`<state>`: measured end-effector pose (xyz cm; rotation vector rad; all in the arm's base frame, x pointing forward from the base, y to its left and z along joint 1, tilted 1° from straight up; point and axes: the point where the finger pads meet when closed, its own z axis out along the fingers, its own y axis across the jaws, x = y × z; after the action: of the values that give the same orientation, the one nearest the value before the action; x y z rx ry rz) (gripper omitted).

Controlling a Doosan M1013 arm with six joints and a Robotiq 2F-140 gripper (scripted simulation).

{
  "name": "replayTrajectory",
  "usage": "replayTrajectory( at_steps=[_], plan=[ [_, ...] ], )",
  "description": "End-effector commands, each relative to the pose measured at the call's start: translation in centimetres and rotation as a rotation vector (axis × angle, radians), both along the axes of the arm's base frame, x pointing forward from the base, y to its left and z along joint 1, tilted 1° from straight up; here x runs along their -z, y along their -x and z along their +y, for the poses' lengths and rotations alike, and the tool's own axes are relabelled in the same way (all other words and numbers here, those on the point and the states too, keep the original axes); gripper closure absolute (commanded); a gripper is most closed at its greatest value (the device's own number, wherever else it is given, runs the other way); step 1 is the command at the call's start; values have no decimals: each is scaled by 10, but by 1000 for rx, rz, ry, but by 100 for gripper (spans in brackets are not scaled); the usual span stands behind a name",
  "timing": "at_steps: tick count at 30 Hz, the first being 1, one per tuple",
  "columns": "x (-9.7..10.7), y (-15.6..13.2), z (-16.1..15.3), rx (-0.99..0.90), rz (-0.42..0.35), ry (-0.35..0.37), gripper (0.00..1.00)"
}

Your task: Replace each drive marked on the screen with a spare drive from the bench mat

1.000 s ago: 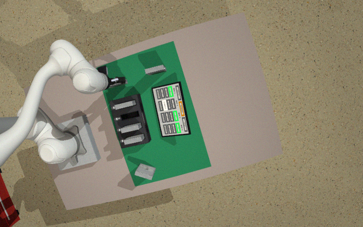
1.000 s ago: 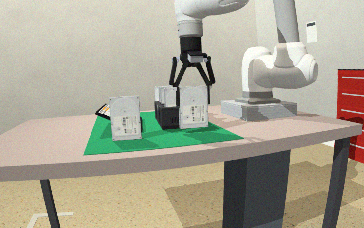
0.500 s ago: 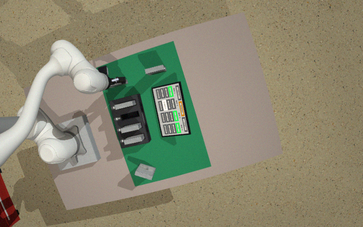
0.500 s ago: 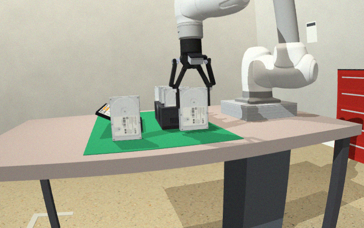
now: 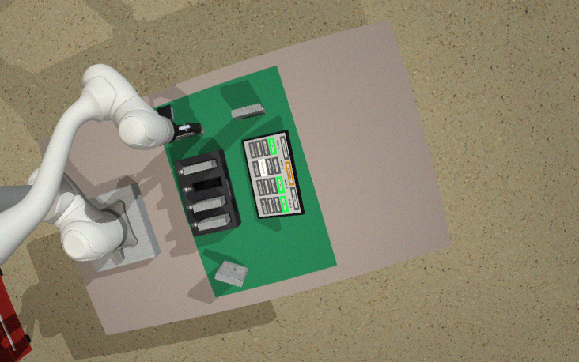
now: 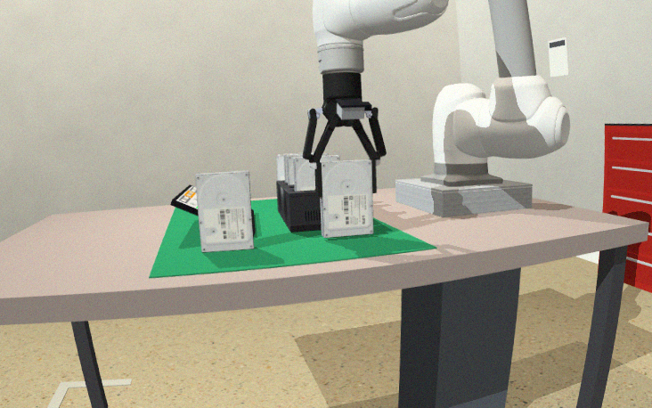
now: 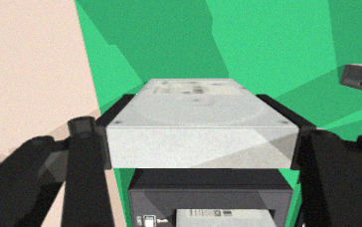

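Observation:
My gripper (image 5: 190, 130) (image 6: 346, 190) (image 7: 194, 109) is shut on a silver drive (image 6: 346, 211) (image 7: 199, 116), held upright at or just above the green mat (image 5: 264, 251) (image 6: 167, 259) beside the dock; any small gap underneath cannot be told. The black dock (image 5: 231, 192) (image 6: 303, 211) (image 7: 154, 201) has drives in three bays; its second bay (image 5: 207, 183) is dark and empty. Another drive (image 5: 247, 111) (image 6: 224, 211) (image 7: 351, 77) stands on the mat. A further drive (image 5: 231, 273) appears to lie flat at the mat's other end. The screen (image 5: 273, 175) (image 6: 187, 196) shows green marks in three rows, white and orange in the second.
The pinkish tabletop (image 5: 362, 149) (image 6: 71, 240) surrounds the mat. The grey robot base block (image 5: 147, 239) (image 6: 413, 194) stands behind the dock. The tilted screen is on the dock's far side from the base. A red cabinet (image 5: 13, 328) (image 6: 630, 183) stands off the table.

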<state>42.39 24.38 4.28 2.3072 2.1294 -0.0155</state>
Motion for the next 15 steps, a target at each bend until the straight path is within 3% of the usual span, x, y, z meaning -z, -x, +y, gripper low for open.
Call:
replayTrajectory(
  at_steps=[1,15],
  plan=[
    [0,0,0,0,-1,-1,90],
    [5,0,0,0,-1,-1,90]
  ],
)
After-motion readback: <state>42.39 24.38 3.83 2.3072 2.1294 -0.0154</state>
